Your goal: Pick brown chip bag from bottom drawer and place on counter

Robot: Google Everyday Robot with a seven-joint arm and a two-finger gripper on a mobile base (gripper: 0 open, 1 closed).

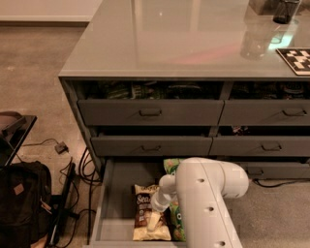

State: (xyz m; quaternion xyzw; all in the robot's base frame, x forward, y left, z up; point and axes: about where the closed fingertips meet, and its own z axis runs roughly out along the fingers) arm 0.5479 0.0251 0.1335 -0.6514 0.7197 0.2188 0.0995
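Note:
The bottom drawer [104, 203] is pulled open at the lower left of the cabinet. The brown chip bag [143, 207] lies flat inside it, with white "Sea Salt" lettering and cream ends. Green bags [171, 166] lie beside it on the right, partly hidden by my white arm [208, 203]. My gripper [154, 222] reaches down from the arm and sits over the lower half of the brown bag. The glossy grey-green counter [169, 38] spans the top of the cabinet.
Two grey drawers [150, 112] sit above the open one, with more drawers to the right. A black backpack [22, 203] and cables [72, 189] lie on the floor to the left. A checkered marker [295, 59], a clear container [254, 42] and a dark cup [286, 10] stand on the counter's far right.

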